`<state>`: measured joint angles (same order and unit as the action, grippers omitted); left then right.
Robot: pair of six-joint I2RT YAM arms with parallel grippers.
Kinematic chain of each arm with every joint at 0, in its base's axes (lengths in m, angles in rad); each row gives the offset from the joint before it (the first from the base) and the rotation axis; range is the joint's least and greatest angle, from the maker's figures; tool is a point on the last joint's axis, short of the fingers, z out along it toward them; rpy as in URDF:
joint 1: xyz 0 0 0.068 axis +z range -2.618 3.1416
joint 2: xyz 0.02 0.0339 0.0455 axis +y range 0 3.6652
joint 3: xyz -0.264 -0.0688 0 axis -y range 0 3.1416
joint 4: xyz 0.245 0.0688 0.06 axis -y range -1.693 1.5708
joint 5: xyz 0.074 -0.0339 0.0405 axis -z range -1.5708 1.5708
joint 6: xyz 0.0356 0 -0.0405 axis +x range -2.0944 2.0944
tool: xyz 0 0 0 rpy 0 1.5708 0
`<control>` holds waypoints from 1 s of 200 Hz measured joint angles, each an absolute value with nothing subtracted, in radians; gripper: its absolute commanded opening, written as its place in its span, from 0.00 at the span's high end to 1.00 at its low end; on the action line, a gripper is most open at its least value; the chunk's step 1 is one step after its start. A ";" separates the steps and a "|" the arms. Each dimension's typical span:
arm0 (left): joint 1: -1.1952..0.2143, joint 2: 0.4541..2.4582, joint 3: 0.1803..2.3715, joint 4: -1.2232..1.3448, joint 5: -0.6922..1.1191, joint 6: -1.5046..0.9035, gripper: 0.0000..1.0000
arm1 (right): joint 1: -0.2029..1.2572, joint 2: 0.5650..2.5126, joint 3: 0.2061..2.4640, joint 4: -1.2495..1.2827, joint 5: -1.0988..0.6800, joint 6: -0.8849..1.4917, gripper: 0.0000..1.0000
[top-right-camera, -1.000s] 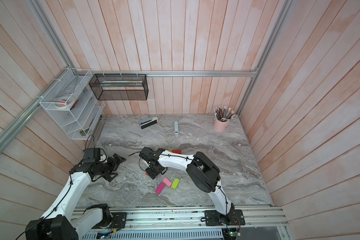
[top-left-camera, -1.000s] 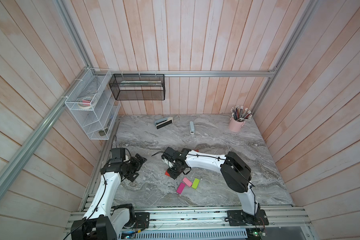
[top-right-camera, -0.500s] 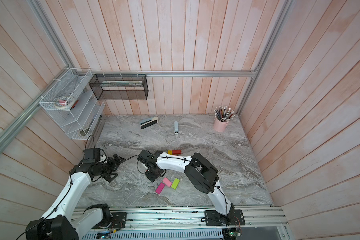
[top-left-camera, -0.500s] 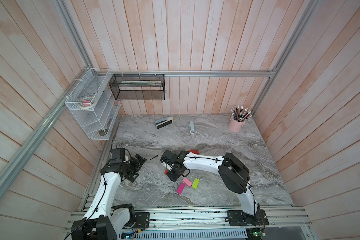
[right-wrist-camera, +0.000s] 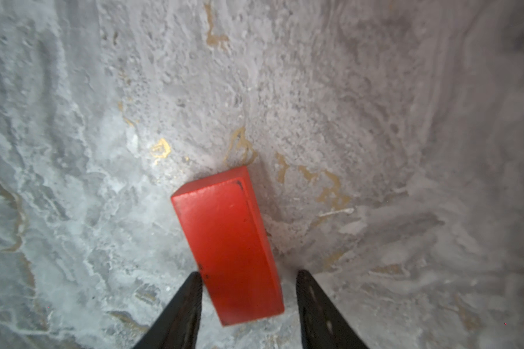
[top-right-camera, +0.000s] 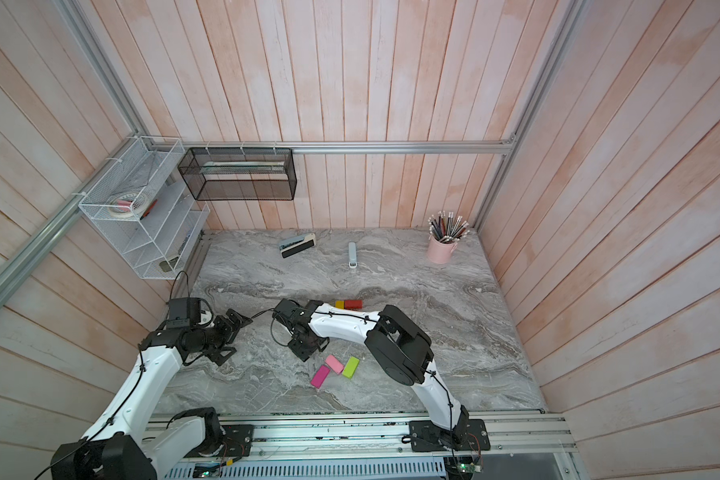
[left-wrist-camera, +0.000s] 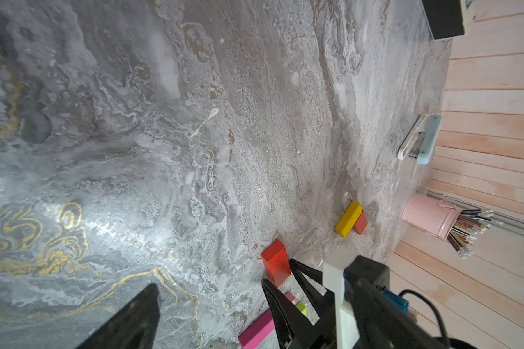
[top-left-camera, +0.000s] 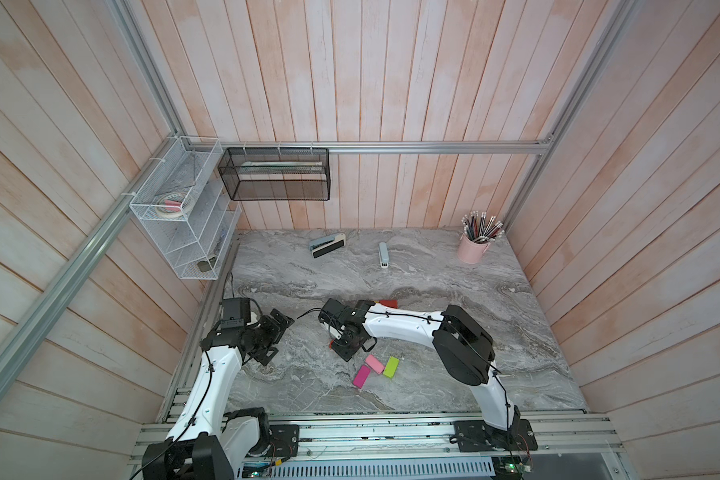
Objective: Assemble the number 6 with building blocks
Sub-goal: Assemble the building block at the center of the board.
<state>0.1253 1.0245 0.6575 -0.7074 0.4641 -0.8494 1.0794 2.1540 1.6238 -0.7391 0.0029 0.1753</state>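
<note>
Six small flat building blocks are out on the grey marbled worktop (top-left-camera: 433, 291), and nothing yet reads as the number 6. One glossy red rectangular brick (right-wrist-camera: 227, 244) lies between the jaws of my right gripper (right-wrist-camera: 248, 273). They stand spread with worktop showing beside the brick, so nothing is pinched. A yellow brick (top-right-camera: 339, 304) touches the second red brick (top-right-camera: 353, 304) further back. The light pink brick (top-left-camera: 374, 363), magenta brick (top-left-camera: 361, 376) and lime green brick (top-left-camera: 390, 367) sit loose nearby. I judge I'm picking this red one (probably the digit's upright). Next I'd square the wrist to the skewed brick, then close. My left gripper (top-left-camera: 276, 337) hangs spread, empty.
</note>
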 measured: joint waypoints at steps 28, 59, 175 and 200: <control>0.125 1.021 0.657 -0.708 0.464 -0.849 0.00 | 1.079 2.166 1.642 -0.746 0.006 0.167 0.65; 0.125 1.020 0.657 -0.707 0.464 -0.849 0.00 | 1.079 2.166 1.642 -0.753 0.010 0.167 0.76; 0.125 1.040 0.657 -0.703 0.467 -0.834 0.00 | 0.884 2.001 1.464 -0.822 -0.021 0.622 0.75; 0.125 1.057 0.658 -0.698 0.468 -0.830 0.00 | 0.852 1.995 1.455 -0.827 -0.044 0.681 0.75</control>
<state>0.1253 1.0573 0.6579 -0.6975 0.4683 -0.8303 0.8516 1.9949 1.4551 -0.8272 -0.0441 0.6811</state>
